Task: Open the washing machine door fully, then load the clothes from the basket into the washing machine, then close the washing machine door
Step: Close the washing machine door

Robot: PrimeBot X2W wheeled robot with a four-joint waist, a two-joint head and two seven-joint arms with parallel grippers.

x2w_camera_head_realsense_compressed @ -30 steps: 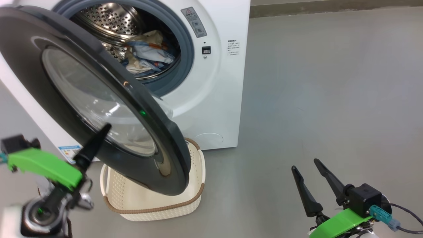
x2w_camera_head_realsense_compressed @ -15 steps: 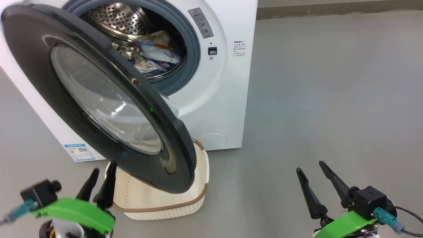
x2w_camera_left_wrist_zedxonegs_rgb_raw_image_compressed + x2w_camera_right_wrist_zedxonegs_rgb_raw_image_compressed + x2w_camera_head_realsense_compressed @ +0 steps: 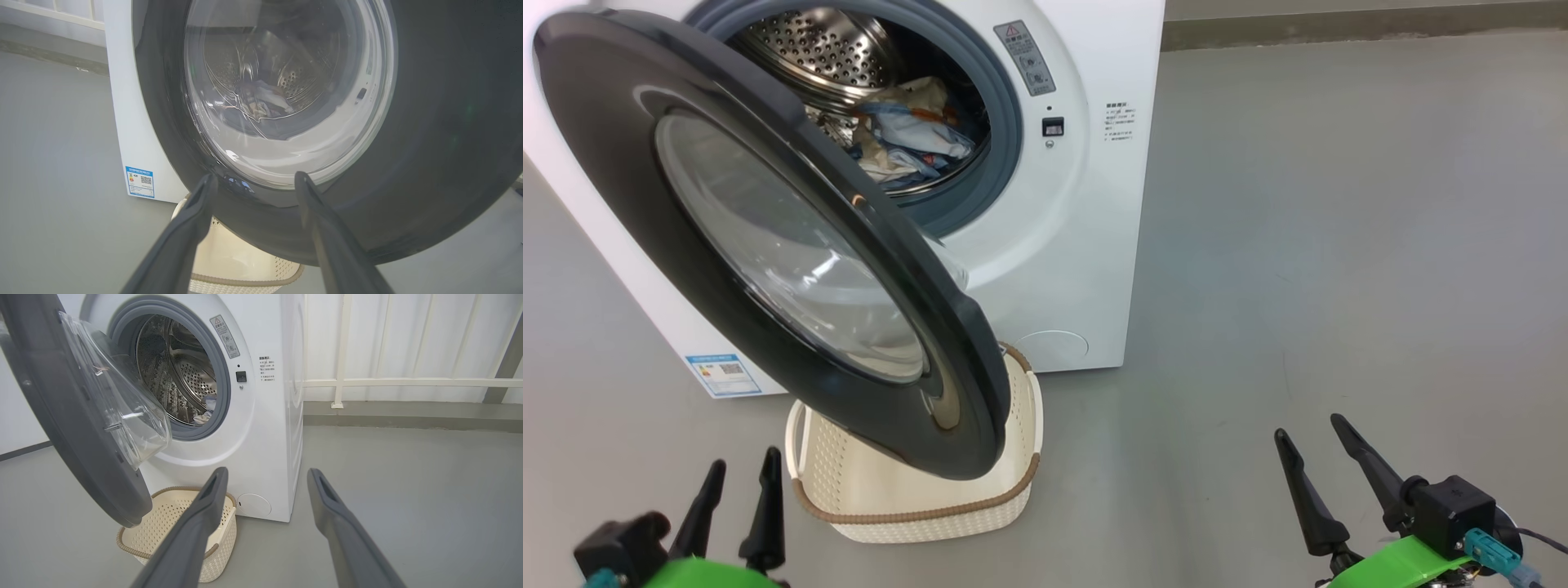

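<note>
Where washing machine door (image 3: pixel 768 245) hangs: rim over basket (image 3: pixel 915 516).
Left gripper (image 3: pixel 743 459): spread, empty, near rim.
Right gripper (image 3: pixel 1308 425): spread, empty, floor (image 3: pixel 1339 245) around.

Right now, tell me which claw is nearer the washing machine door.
The left claw, at the lower left just beside the washing machine door; the right claw sits well off to the right, over the floor.

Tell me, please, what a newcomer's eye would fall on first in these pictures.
The glossy black washing machine door hangs partly open across the head view's left, over the cream basket on the floor. Behind it, light-blue and cream clothes lie in the steel drum of the white washing machine.
</note>
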